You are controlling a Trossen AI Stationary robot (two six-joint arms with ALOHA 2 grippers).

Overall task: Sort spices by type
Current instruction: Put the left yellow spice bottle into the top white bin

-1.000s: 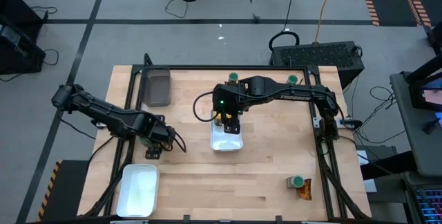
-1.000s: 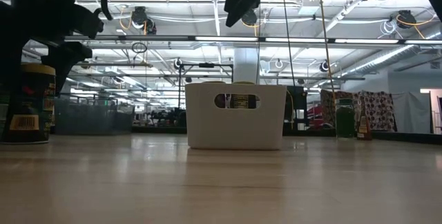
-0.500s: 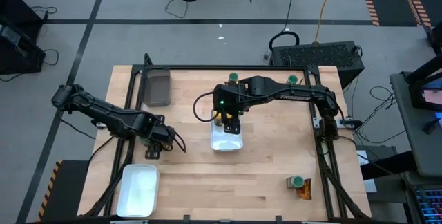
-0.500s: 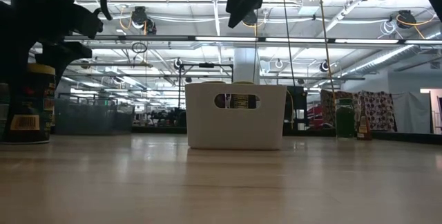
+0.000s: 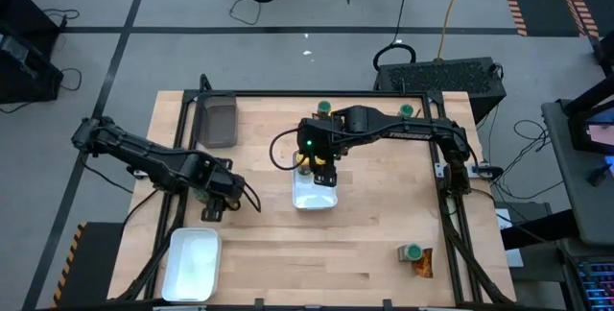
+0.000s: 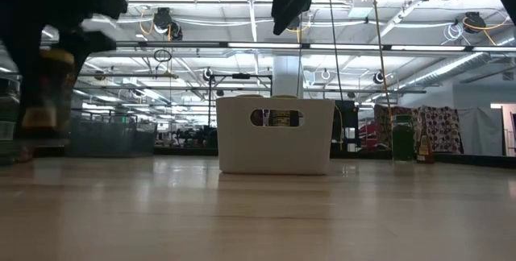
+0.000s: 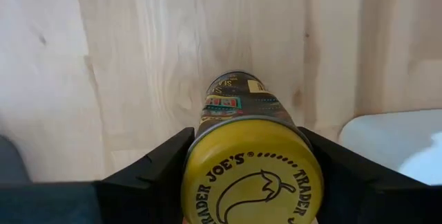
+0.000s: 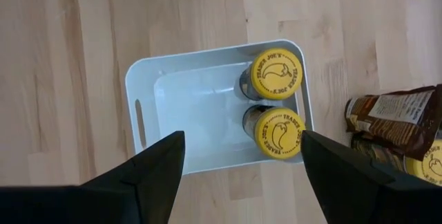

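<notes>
Yellow-lidded jar (image 7: pixel 250 165) sits clamped between my left gripper's (image 7: pixel 248 175) fingers (image 7: pixel 155 169), lid toward the wrist camera and body pointing down at bare wood; jaws are closed onto its sides, fairly wide because the jar is wide. From overhead the left gripper (image 5: pixel 213 196) is over the table's left part, between the dark bin (image 5: pixel 217 119) at the far left corner and the empty white tray (image 5: pixel 192 263) at the near left corner. In the low view the jar (image 6: pixel 44 92) shows blurred at the left edge, and its base looks clear of the tabletop. Right gripper (image 8: pixel 238 158) hangs above the centre white tray (image 8: pixel 141 124), jaws spread and holding nothing. Two yellow-lid jars (image 8: pixel 276 72) (image 8: pixel 278 132) stand upright side by side in that tray against one end wall, touching or nearly so; rest of the tray floor is bare. Just outside that end wall I see orange-brown packets (image 8: pixel 400 117) lying on the wood, with another yellow lid (image 8: pixel 428 165) cut off at the frame edge beside them. Overhead, the right gripper (image 5: pixel 321 169) covers the tray's far end. Green-lid jars: one (image 5: pixel 325 109) at the far edge near centre, one (image 5: pixel 407 111) farther right along that edge, one (image 5: pixel 412 251) at the near right corner touching a packet (image 5: pixel 423 267). I can't tell how many packets are in the pile by the tray.
</notes>
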